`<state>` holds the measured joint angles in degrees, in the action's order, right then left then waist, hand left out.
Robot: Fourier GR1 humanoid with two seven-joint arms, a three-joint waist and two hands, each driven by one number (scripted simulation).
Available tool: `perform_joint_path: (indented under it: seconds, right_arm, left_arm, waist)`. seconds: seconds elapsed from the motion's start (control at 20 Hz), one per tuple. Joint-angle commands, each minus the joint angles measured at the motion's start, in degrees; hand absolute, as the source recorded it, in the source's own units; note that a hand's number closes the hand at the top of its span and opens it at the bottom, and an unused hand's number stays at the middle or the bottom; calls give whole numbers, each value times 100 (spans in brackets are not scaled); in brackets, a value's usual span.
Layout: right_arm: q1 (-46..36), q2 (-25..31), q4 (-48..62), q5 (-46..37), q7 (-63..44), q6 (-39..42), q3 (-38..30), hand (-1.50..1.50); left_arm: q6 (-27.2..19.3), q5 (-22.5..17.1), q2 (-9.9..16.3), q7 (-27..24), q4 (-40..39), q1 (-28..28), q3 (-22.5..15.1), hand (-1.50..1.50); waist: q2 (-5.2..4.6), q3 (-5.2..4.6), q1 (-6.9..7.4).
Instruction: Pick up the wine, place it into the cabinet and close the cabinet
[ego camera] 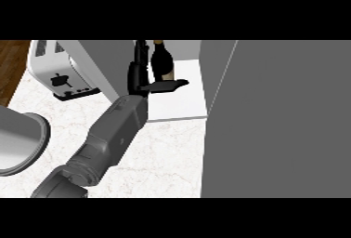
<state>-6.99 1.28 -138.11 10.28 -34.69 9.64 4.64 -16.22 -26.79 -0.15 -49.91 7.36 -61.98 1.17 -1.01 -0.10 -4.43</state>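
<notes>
Wine inside cabinet, left hand beside it

Wine bottle [162,59] stands upright on the white cabinet shelf [179,100], toward the back, its neck running up to the frame's top edge. Your left hand [145,74] is in the cabinet opening, just left of the bottle. Fingers run straight up along the bottle's left side; thumb sticks out to the right below the bottle's base. You can't tell from this angle whether the fingers touch the glass, but they aren't curled round it. Grey left forearm [113,135] slants up from the lower left across the marble counter [165,153]. Open cabinet door [281,121] fills the right side of your view. Toaster [61,74] sits at upper left on the counter, and a grey rounded object [21,144] shows at the left edge. Right hand doesn't show.
</notes>
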Motion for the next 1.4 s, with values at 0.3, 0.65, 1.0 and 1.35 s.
perform_joint_path:
  seconds: [0.3,0.65,1.0,1.35]
  right_arm:
    - [264,-13,-425,79,-156,-68,117,-150]
    - [22,-23,-243,-81,-119,-188,130,-150]
    - [117,162,-565,-2,-353,-280,-116,-150]
    - [265,119,-486,-137,-131,-237,-24,-150]
  left_arm:
    - [104,-866,15,51,469,660,-607,-150]
    - [-339,-1623,15,142,1740,1643,-1962,-150]
    - [-1720,-2065,15,342,3723,2684,-3576,-150]
    - [-2841,-1509,17,714,5807,3771,-4404,-150]
  waist:
    - [115,8,87]
    - [115,7,172]
    - [119,8,338]
    - [139,11,464]
